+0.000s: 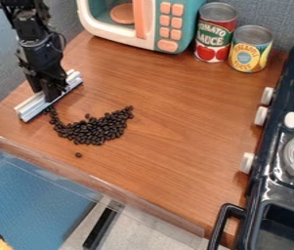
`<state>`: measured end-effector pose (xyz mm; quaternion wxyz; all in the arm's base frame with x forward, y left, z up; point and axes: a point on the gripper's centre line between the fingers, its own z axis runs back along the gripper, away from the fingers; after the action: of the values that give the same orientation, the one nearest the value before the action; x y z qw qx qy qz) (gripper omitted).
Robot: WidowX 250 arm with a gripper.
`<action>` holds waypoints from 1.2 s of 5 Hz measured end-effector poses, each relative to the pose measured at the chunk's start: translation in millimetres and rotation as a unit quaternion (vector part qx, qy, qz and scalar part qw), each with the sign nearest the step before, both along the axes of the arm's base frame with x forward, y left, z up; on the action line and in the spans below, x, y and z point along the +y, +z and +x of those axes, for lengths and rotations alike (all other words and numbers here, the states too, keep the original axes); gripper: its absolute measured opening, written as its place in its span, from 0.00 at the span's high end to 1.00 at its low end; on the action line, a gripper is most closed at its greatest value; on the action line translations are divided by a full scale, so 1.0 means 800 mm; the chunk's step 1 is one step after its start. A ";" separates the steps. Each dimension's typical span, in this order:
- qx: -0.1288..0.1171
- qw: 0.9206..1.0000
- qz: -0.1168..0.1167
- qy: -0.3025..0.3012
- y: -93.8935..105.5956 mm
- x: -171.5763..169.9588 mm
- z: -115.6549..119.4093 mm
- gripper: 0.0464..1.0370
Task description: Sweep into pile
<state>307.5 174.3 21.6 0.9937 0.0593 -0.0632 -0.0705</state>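
My black gripper [52, 93] hangs at the left of the wooden counter, shut on a white and silver bar-shaped sweeper [50, 96]. The bar lies slanted, from lower left to upper right, low at the counter surface. Just to its right are the dark beans [97, 128], in a dense patch with a thin trail leading up and left to the bar's edge. One loose bean [78, 155] sits apart, below the patch near the counter's front edge.
A teal and cream toy microwave [148, 22] stands at the back, with a red can [216, 31] and a yellow can [249, 49] to its right. The black toy stove [292, 146] lines the right side. The wooden counter [175, 107] has a raised clear front edge.
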 end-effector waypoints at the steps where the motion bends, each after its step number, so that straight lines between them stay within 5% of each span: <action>1: -0.001 1.000 0.001 0.001 0.000 -0.011 -0.006 0.68; 6: -0.017 1.000 -0.008 0.016 -0.003 -0.060 -0.026 0.68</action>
<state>286.5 126.3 19.0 0.9939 0.0537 -0.0797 -0.0533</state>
